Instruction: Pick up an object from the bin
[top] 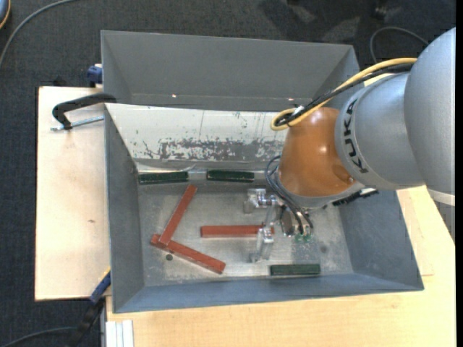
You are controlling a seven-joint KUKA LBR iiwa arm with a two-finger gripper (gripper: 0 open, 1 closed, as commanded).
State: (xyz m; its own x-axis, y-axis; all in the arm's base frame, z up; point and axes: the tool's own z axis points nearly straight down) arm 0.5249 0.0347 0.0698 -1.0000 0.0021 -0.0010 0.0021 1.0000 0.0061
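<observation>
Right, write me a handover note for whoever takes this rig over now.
Gripper: open, down in the bin, fingers astride the right end of the middle red bar, not closed on it.
Elsewhere: slanted red bar and low red bar at left; front green bar by the front wall; back-left green bar and back-middle green bar.
Done: nothing lifted.
Left: close, lift out.

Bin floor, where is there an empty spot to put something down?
Bare floor lies between the back green sticks and the middle red stick, and inside the V of two red sticks at left. It is crowded at right, where the open jaws sit round that middle stick's end near the front green stick.
</observation>
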